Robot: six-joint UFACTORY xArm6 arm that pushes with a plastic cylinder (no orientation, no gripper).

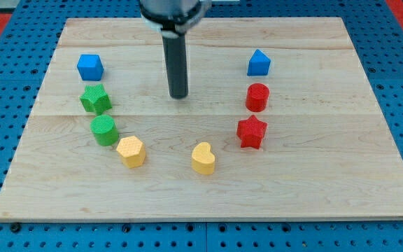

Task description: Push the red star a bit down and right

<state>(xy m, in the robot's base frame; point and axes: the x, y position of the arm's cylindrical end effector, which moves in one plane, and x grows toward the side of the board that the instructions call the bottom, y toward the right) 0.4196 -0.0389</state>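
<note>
On the pale grained wooden board point(208, 203), my tip point(179, 95), handless, well left of the glossy red star point(251, 132).

Red star point(251, 132), pale wooden board point(327, 182).

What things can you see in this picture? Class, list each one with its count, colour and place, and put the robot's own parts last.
blue cube: one, blue, upper left of the board
green star: one, green, just below the blue cube
green cylinder: one, green, below the green star
yellow block: one, yellow, six-sided shape, lower left of centre
yellow heart: one, yellow, lower centre
red star: one, red, right of centre
red cylinder: one, red, just above the red star
blue block: one, blue, peaked top, upper right
board: one, pale wood, on a blue pegboard surface
my tip: one, dark rod end, upper centre, touching no block, up and left of the red star
</note>
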